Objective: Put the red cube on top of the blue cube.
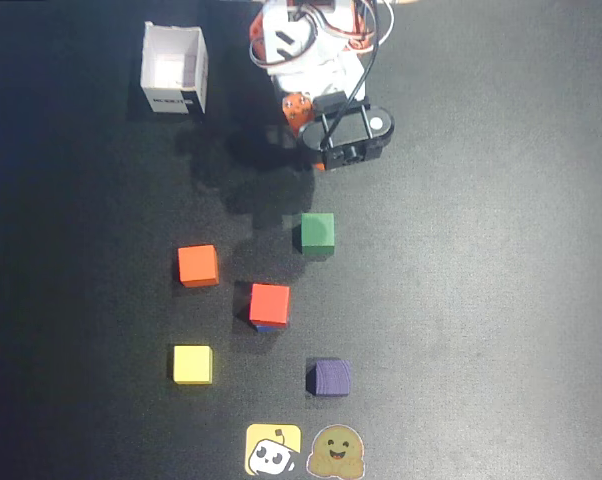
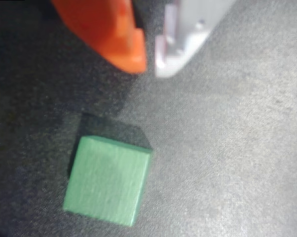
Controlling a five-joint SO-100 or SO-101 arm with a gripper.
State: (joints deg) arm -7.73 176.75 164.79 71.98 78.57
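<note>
The red cube (image 1: 269, 303) already sat atop the blue cube (image 1: 270, 327); nearly closed, empty fingers (image 2: 149, 59) hovered at 12 o'clock

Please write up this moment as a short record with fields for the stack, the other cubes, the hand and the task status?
stack: red cube sits on the blue cube, only a blue sliver showing
other cubes: orange cube, green cube, yellow cube, purple cube, all apart
box: white box, top left in the overhead view
hand: hand nearly closed, empty, near the green cube
status: stacking looks done
</note>
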